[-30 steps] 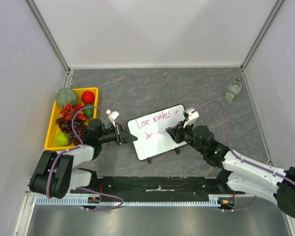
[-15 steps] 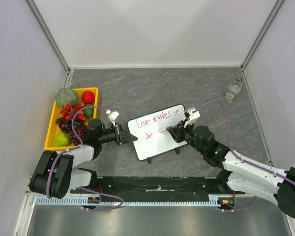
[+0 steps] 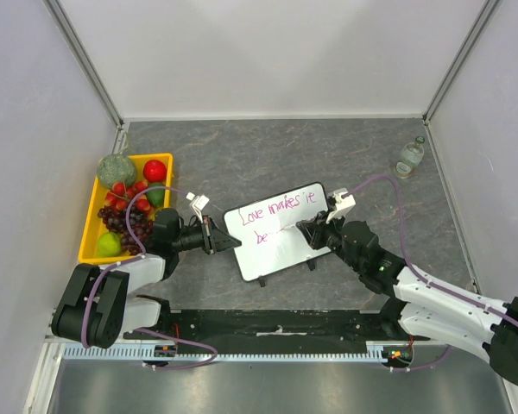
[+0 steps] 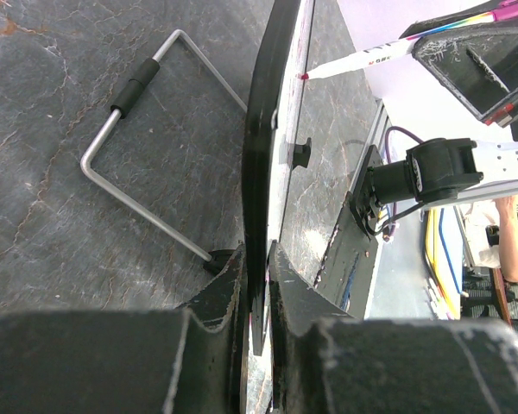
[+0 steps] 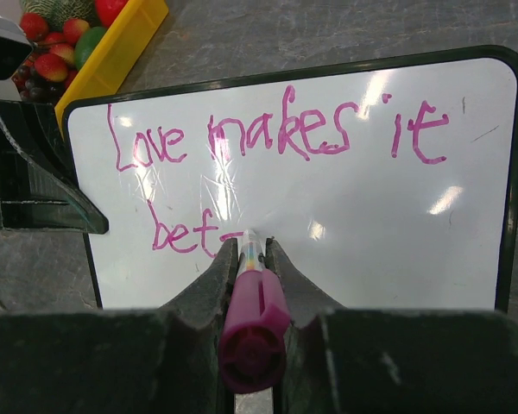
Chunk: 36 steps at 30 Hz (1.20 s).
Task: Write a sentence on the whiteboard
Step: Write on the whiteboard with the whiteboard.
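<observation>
The whiteboard (image 3: 289, 246) stands tilted on its wire stand mid-table; it fills the right wrist view (image 5: 371, 233) and shows edge-on in the left wrist view (image 4: 261, 172). The sentence (image 5: 276, 134) reads "Love makes it" with "bet" (image 5: 181, 235) and a fresh stroke below. My left gripper (image 3: 217, 239) is shut on the whiteboard's left edge (image 4: 257, 293). My right gripper (image 3: 309, 231) is shut on a magenta marker (image 5: 252, 319) whose tip touches the board just right of "bet". The marker tip also shows in the left wrist view (image 4: 354, 62).
A yellow tray (image 3: 93, 216) of fruit sits at the left. A small clear bottle (image 3: 409, 158) stands at the far right. The board's wire stand (image 4: 138, 138) rests on the grey stone-pattern table (image 3: 242, 155).
My right gripper has shifted slightly to the right with the marker along the second line. The left gripper and the board have not moved.
</observation>
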{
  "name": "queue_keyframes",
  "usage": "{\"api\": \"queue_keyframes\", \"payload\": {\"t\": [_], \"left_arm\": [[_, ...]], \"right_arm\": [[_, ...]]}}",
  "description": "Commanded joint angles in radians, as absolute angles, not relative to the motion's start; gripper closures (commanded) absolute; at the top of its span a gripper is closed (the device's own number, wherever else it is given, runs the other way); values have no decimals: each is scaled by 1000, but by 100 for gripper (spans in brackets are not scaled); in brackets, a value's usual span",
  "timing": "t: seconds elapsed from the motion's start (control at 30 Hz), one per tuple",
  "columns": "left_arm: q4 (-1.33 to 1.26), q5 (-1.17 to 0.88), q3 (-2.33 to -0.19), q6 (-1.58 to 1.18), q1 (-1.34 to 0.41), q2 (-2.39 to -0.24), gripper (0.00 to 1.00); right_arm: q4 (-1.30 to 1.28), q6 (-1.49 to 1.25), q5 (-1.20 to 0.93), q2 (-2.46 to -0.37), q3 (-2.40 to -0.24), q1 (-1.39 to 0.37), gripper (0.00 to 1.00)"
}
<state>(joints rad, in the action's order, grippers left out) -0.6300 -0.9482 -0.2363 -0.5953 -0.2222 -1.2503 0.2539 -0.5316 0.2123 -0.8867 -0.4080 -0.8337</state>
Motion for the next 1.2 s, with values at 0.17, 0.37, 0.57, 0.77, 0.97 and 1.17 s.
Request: {"api": "queue_keyframes", "payload": {"t": [0.17,0.37,0.57,0.77,0.97,1.17], "left_arm": [[-647,-939,-255,-569,-224,-1253,98],[-647,-939,-253,-568,-222,-1253,98],[-647,-940,-253,-568,-224,-1256,98],[-650,-942,-253,-568,-224,-1255,98],[-649,-943,-255,-568,-224,-1256,98],[-649,-942,-255,-569,-224,-1256,98]], "right_arm": [[264,-532,212,-844,-446,-825,100],[302,-531,193,-862,-474,-824,100],[331,-531,184,-917,-491,-824,100],[328,-528,186,-943,-486,-824,100],[301,-528,192,-925,-459,-822,100],[287,-529,180,-913,-439,-822,100]]}}
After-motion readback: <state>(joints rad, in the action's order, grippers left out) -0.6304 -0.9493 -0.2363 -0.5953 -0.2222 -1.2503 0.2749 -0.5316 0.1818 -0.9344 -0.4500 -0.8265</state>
